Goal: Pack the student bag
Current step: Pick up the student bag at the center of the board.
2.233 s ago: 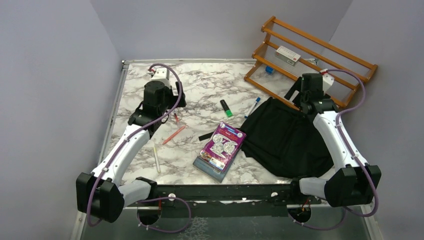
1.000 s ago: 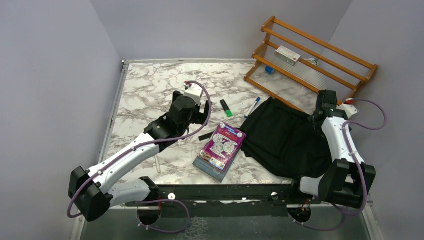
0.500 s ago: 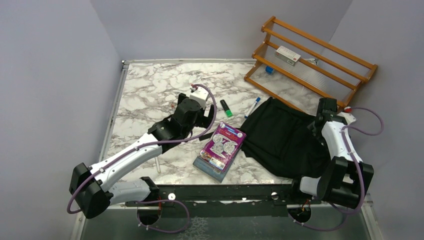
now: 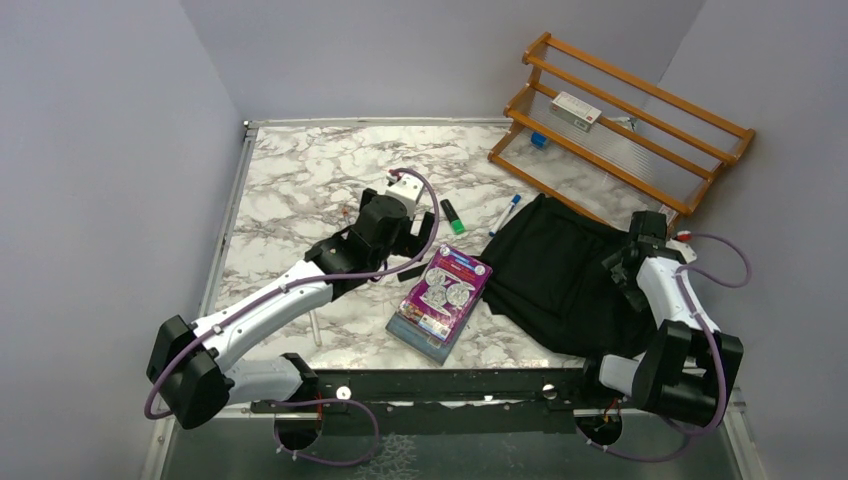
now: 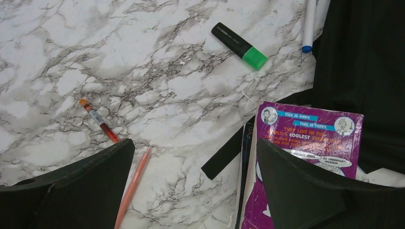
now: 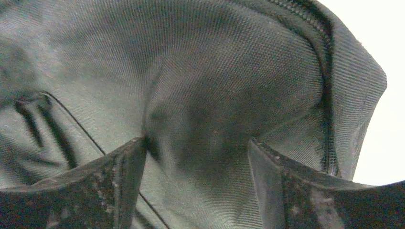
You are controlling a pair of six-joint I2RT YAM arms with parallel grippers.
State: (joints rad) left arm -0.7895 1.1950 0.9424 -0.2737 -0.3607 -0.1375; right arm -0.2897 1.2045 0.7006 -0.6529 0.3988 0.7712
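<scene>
The black student bag (image 4: 560, 275) lies flat on the right of the marble table. My right gripper (image 4: 618, 268) is pressed down on the bag's right part. In the right wrist view its jaws (image 6: 196, 152) stand open, with a bulge of the bag's fabric (image 6: 215, 71) between them and a zip seam along the edge. My left gripper (image 4: 408, 238) hovers open over the bag's loose strap (image 5: 229, 152), just left of a purple book (image 5: 305, 143). Nothing is between its fingers.
A green highlighter (image 5: 240, 46) and a blue-capped pen (image 5: 309, 24) lie beyond the book. An orange pen (image 5: 131, 186) and a short red pen (image 5: 99, 120) lie left of the strap, and a white pencil (image 4: 313, 318) lies nearer. A wooden rack (image 4: 620, 120) stands at the back right.
The left arm has swung right from the pens toward the book. The right arm has come back and down onto the bag, and its jaws have narrowed a little.
</scene>
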